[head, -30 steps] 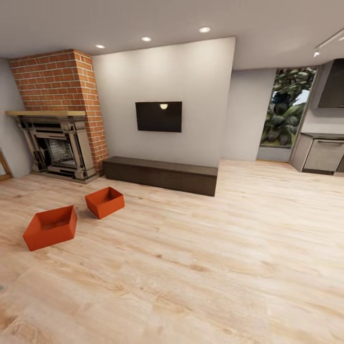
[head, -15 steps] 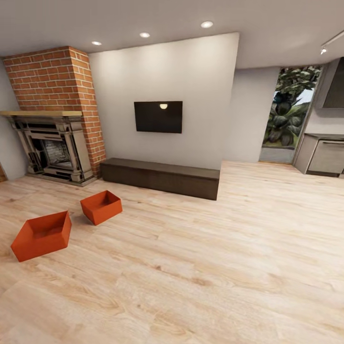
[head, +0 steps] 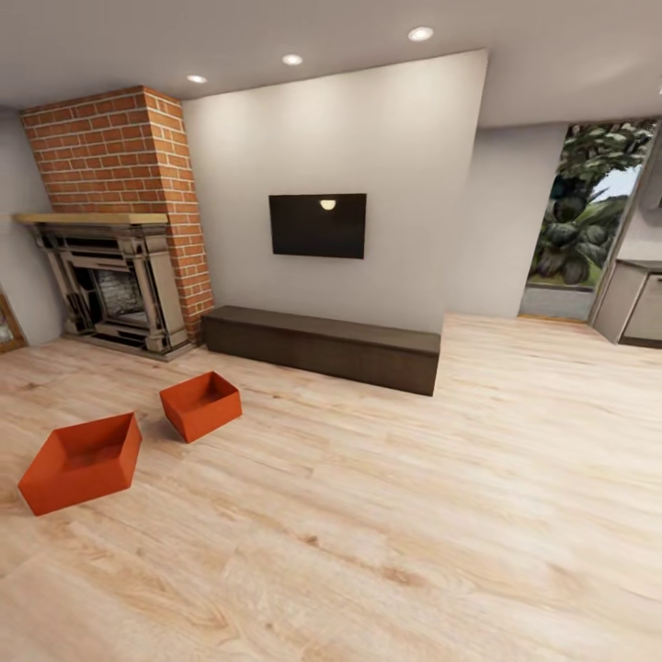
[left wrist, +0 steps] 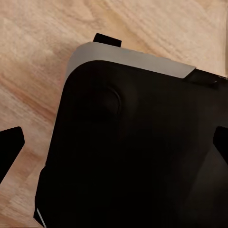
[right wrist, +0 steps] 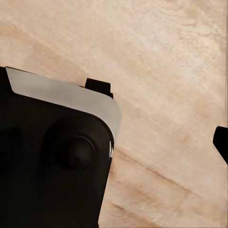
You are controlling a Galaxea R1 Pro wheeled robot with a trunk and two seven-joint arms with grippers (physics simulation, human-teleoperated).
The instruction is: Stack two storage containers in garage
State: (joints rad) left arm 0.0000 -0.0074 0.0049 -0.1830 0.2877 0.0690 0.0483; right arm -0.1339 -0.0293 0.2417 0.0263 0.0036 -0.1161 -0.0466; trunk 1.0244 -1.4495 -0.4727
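I see both storage containers on the living room's wood-plank floor [head: 441,515] at the left: the nearer container [head: 81,462] far left, the farther container [head: 200,405] just beyond it, apart, toward the brick fireplace [head: 115,276]. A dark bench [head: 322,348] runs under the wall TV [head: 318,225]. My wrist cameras show black robot body over planks; fingertips [left wrist: 10,148] sit wide apart, gripping nothing.
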